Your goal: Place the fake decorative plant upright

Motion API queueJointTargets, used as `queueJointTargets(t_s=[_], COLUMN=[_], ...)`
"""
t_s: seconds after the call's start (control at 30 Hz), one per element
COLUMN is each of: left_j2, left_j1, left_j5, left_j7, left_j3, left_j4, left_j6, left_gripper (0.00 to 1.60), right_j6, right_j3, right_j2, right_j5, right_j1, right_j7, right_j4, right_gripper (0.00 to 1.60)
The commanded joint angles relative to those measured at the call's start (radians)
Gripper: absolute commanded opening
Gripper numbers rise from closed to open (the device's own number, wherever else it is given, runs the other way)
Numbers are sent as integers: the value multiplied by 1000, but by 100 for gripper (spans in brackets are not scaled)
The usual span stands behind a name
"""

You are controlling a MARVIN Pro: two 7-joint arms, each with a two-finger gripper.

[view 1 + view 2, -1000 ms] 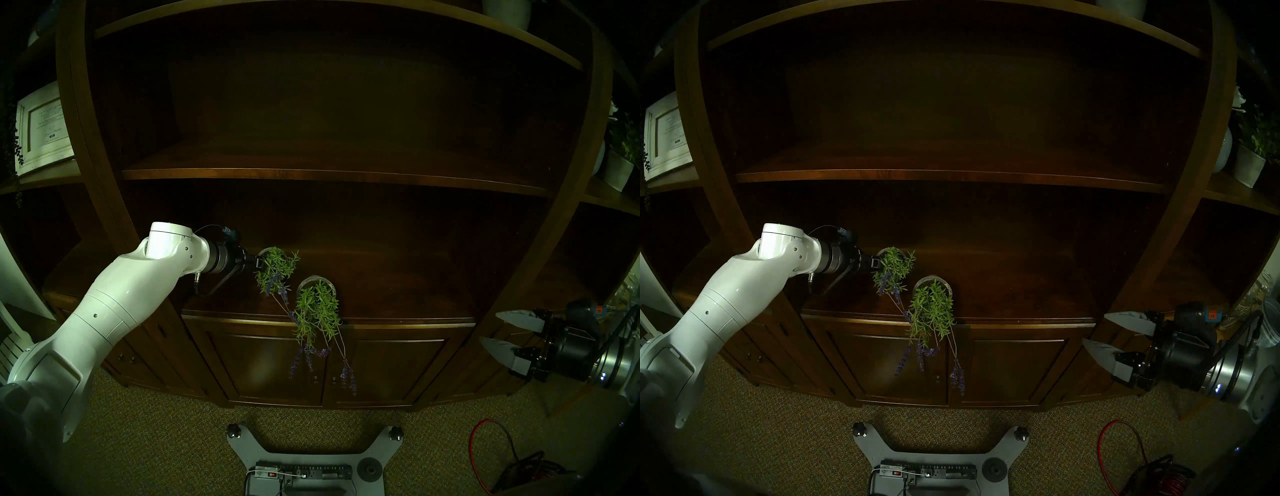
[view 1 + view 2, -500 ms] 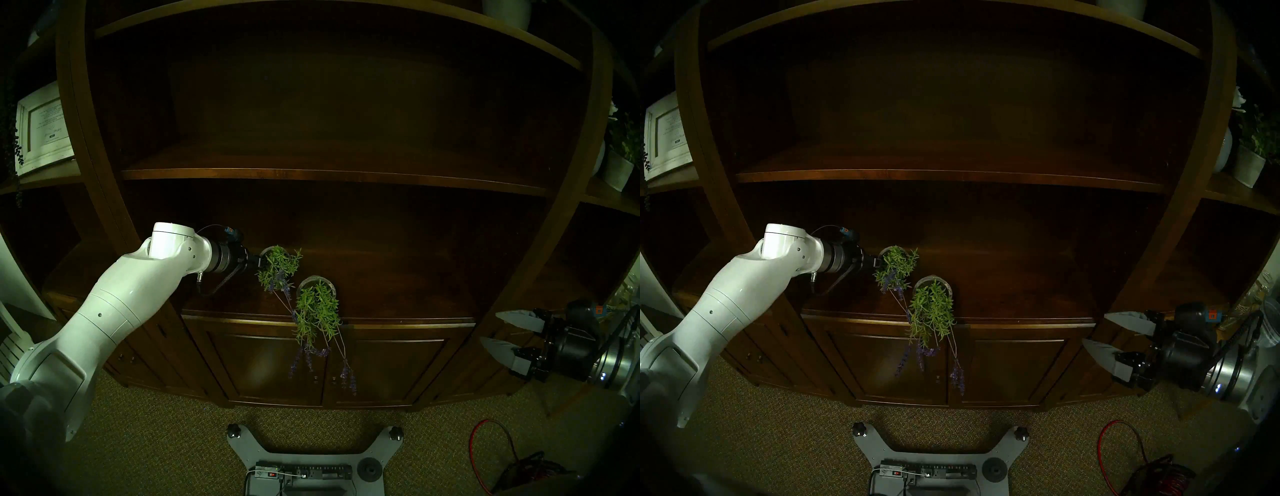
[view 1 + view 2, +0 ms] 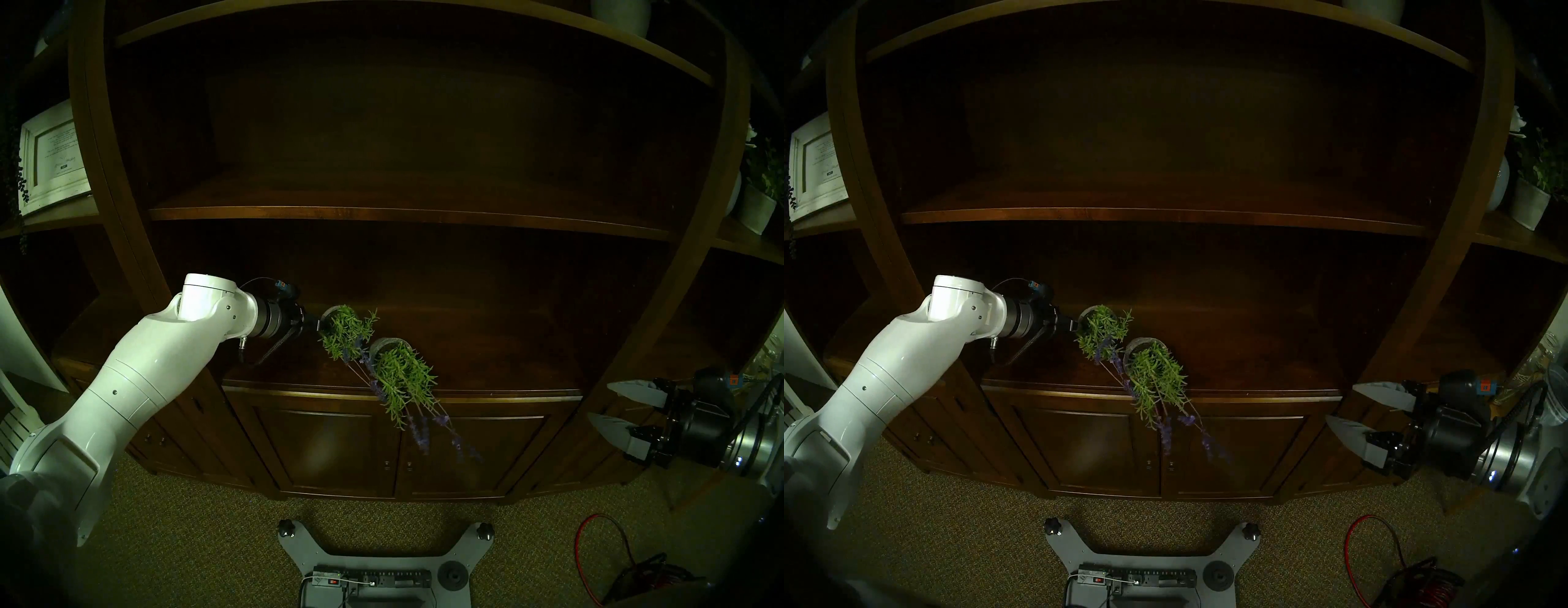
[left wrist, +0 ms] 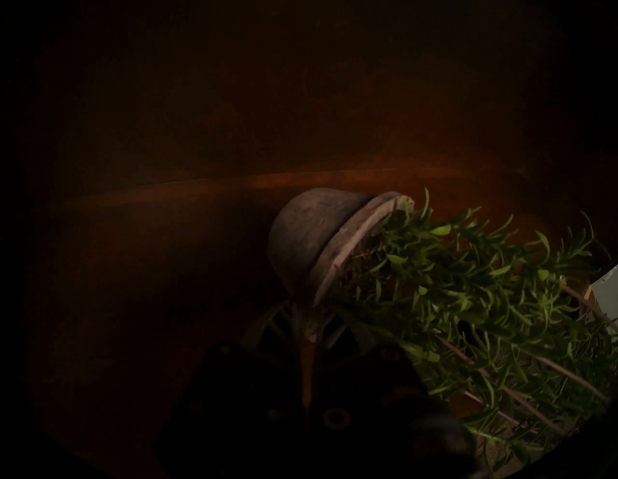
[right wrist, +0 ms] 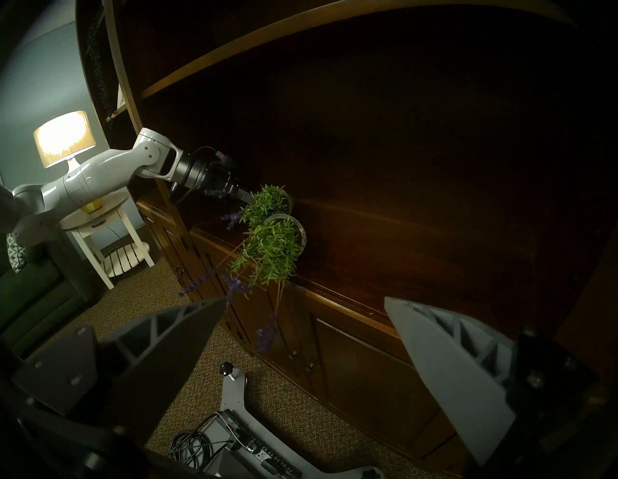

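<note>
The dark wooden cabinet [image 3: 403, 388] carries two tipped plants on its counter, both lying on their sides with stems pointing out past the front edge. The far plant [image 3: 345, 331], in a grey pot [image 4: 301, 234], lies deeper on the counter; the near plant [image 3: 403, 378] lies just beside it, its purple flowers hanging over the cabinet doors.

The left gripper [image 3: 319, 326] is closed down on the rim of the far plant's pot, which the wrist view shows pinched between the fingers, though that view is dim and the depth of the bite is hard to judge. The right gripper [image 3: 602, 403] hangs well off to the side, fingers spread, holding nothing.

The largest risk is the neighbour: the two plants' stems appear tangled, so raising the far one could drag the near plant off the edge. Next, a thin rim pinch may let the pot swing or slip as it turns. Least, the foliage may brush the counter.
</note>
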Motion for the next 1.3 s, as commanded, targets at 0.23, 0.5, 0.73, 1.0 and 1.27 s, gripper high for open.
queueJointTargets(t_s=[0.23,0.5,0.73,1.0,1.27], left_j2=[36,30,30,43,82], left_j1=[18,12,10,16,29], left_j5=[-37,-40,-42,-59,-54], left_j7=[26,35,38,41,52], left_j3=[-68,-63,-60,-72,-79], left_j4=[-45,-21,-17,-32,-61], left_j6=[-14,-22,-26,-16,-14], left_gripper=[0,0,0,0,0], right_j6=[-4,-4,-4,-3,-3], right_j3=[2,2,2,2,2], right_j2=[0,0,0,0,0], right_j5=[-2,-2,-2,-2,-2], right_j1=[2,2,2,2,2], right_j7=[1,1,1,1,1], right_j4=[-2,-2,-2,-2,-2], right_gripper=[160,160,160,160,160])
